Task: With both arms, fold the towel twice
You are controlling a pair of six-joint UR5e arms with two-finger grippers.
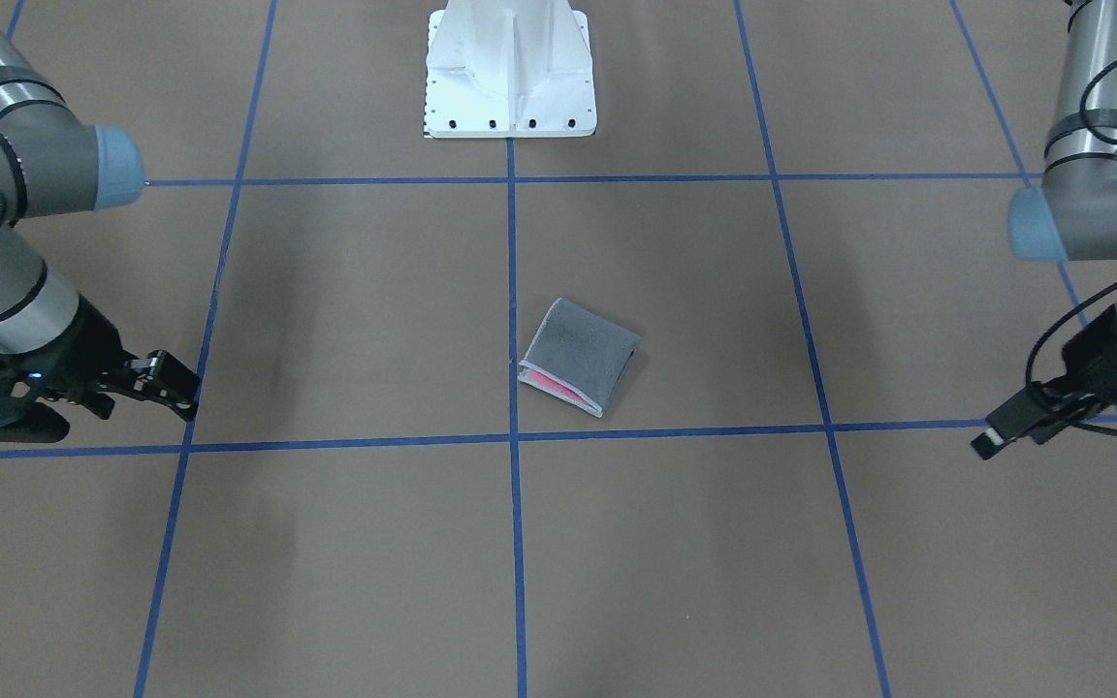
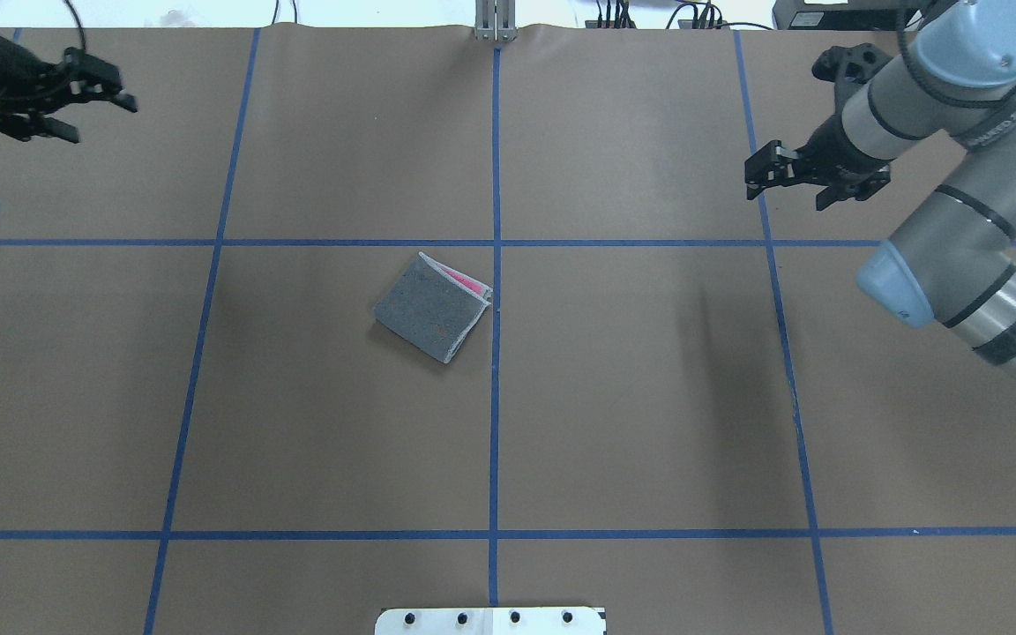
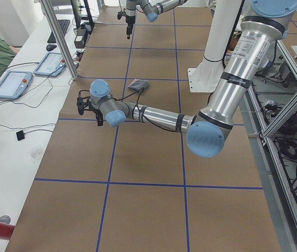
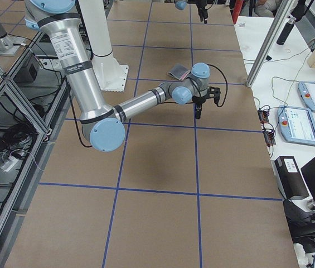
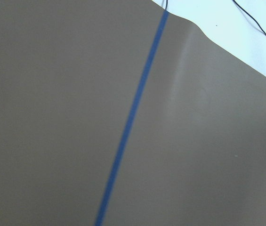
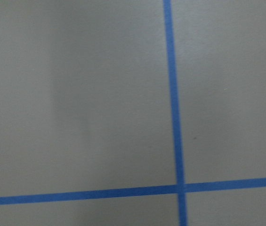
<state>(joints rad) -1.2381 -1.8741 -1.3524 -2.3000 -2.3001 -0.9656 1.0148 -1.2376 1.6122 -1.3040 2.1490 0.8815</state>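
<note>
We see the towel (image 1: 578, 354) as soft, rough terry cloth. The table cover (image 1: 374, 320) looks like matt brown paper, its blue lines (image 1: 512, 242) like smooth tape. The right arm (image 2: 967, 207) shows satin grey metal, smooth plastic caps (image 2: 892, 282).

The near right arm (image 4: 140, 104) reaches across the brown table (image 4: 157, 218), with the right gripper (image 4: 197, 113) pointing down. The folded grey towel (image 4: 178, 72) lies beyond its wrist.

Soft, even light is falling from above on the brown counter (image 2: 649, 423), leaving only faint, blurred shadows. The towel (image 2: 431, 309) is casting a thin dark edge. Both wrist views are looking hazy, their blue tape lines (image 6: 174, 94) smearing out of focus.
</note>
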